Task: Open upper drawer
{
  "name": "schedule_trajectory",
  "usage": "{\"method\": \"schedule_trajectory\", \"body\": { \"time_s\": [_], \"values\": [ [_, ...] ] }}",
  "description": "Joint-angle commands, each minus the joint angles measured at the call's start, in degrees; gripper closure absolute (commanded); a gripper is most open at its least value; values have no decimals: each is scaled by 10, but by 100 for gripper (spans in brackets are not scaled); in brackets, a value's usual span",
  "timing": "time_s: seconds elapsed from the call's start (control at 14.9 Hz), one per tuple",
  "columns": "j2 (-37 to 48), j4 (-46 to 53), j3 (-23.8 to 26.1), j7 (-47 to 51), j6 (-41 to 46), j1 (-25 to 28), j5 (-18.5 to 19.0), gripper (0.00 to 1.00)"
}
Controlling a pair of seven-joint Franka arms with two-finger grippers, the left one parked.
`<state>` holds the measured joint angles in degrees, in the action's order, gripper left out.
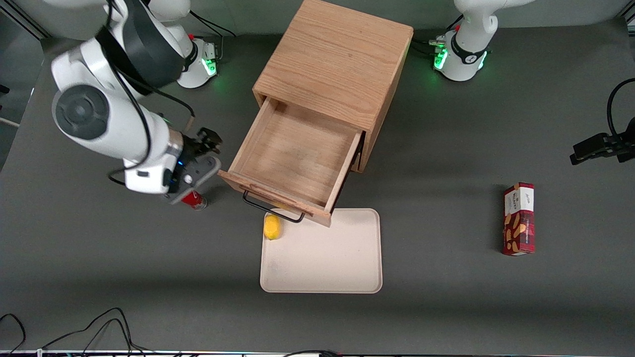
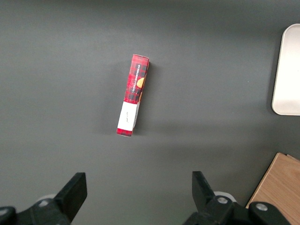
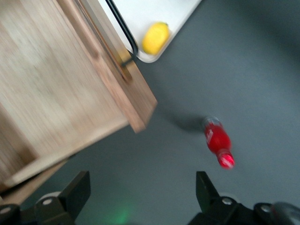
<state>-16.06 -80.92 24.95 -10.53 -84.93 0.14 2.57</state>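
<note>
The oak cabinet (image 1: pixel 337 54) stands at the middle of the table. Its upper drawer (image 1: pixel 297 153) is pulled far out, and the shallow wooden tray shows nothing inside. The black wire handle (image 1: pixel 273 208) on its front hangs over the edge of a cream tray. My gripper (image 1: pixel 210 141) hovers beside the drawer's side wall, toward the working arm's end, apart from the wood. In the right wrist view the gripper (image 3: pixel 140 187) is open over bare table, with the drawer's corner (image 3: pixel 56 84) and handle (image 3: pixel 123 28) ahead of it.
A red bottle (image 1: pixel 194 200) (image 3: pixel 218 140) stands on the table just under my hand. A yellow lemon (image 1: pixel 271 226) (image 3: pixel 155 37) sits on the cream tray (image 1: pixel 322 258) in front of the drawer. A red snack box (image 1: pixel 519 218) (image 2: pixel 133 93) lies toward the parked arm's end.
</note>
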Motion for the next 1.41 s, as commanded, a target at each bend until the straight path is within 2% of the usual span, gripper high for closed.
{"method": "schedule_trajectory", "body": {
  "time_s": [0.0,0.13,0.33,0.47,0.67,0.8,1.21,1.34],
  "values": [
    [161,-158,5,22,-33,-50,-7,0],
    [205,-195,5,48,-34,-79,-13,0],
    [253,-227,5,84,-34,-173,-84,0],
    [278,-245,5,85,-45,-202,-92,0],
    [256,-223,1,118,-45,-246,-99,0],
    [234,-185,-2,151,-12,-265,-97,0],
    [213,-168,6,151,-16,-256,-84,0],
    [192,-152,-19,151,-15,-200,-57,0]
  ]
}}
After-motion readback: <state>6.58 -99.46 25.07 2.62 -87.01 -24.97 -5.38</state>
